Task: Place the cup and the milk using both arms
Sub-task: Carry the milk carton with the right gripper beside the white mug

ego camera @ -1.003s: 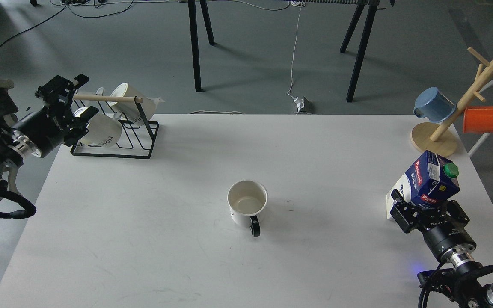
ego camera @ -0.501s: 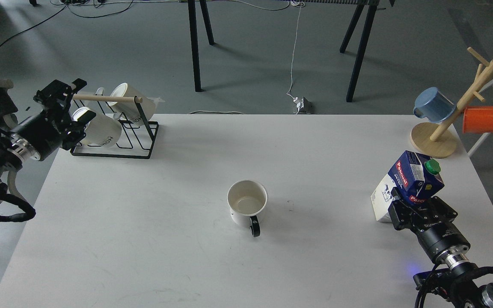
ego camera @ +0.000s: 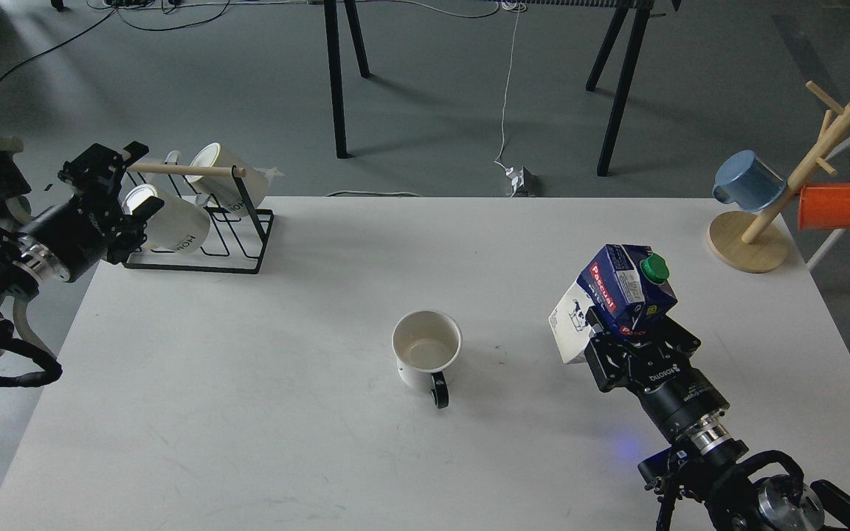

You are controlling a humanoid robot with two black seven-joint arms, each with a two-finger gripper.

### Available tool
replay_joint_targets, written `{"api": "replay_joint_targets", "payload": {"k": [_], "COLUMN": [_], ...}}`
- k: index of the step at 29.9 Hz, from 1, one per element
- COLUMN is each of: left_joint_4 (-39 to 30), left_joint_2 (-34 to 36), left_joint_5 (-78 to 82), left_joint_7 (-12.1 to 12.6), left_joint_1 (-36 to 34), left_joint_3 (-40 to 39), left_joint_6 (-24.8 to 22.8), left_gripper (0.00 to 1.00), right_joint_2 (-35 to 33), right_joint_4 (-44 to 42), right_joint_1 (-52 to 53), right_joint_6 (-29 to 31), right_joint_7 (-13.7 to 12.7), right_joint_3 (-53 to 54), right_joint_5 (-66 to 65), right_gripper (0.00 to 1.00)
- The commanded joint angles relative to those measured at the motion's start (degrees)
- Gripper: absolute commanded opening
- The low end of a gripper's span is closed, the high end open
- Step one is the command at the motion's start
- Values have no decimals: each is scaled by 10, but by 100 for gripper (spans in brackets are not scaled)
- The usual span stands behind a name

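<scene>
A white cup (ego camera: 426, 352) with a black handle stands upright on the white table (ego camera: 263, 413), near its middle. My right gripper (ego camera: 617, 341) is shut on a blue and white milk carton (ego camera: 620, 293) with a green cap. It holds the carton tilted, to the right of the cup and apart from it. My left gripper (ego camera: 124, 184) is at the far left, fingers spread, just in front of a white mug (ego camera: 174, 226) lying on a black wire rack (ego camera: 204, 243). It holds nothing.
The wire rack at the back left holds a second white mug (ego camera: 220, 171) under a wooden bar. A wooden mug tree (ego camera: 757, 234) at the back right carries a blue cup (ego camera: 750, 181) and an orange cup (ego camera: 828, 206).
My right gripper has carried the milk carton left and away from the table's right edge, towards the cup. My left gripper has drawn back slightly from the rack. The cup has not moved.
</scene>
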Motion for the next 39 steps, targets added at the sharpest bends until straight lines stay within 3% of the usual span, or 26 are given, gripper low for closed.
{"api": "replay_joint_targets", "payload": {"k": [1,13,28,33,36,38,39], "left_joint_4": [1,1,8,8,8,8,8], "left_joint_2": [0,0,0,0,0,0,0], "left_joint_5": [0,0,0,0,0,0,0], "left_joint_7": [0,0,0,0,0,0,0], "left_joint_1": [0,0,6,6,7,7,7], "left_joint_3": [0,0,0,0,0,0,0], "left_joint_6": [0,0,0,0,0,0,0], "left_gripper": [97,97,97,97,97,98,98], "right_joint_2": [25,114,126,127,127,127,126], "right_joint_4": [-7,-106,-123,-123,-123,-122,-120], "right_joint_1": [4,72,74,74,75,75,74], "right_joint_6": [0,0,0,0,0,0,0], "right_joint_7": [1,1,2,2,4,4,4], "right_joint_3": [-5,-49,-67,-67,-66,-66,-66], "right_joint_5": [-18,-44,-55,-55,-55,-55,-55], "right_gripper": [44,44,48,60,87,99,99]}}
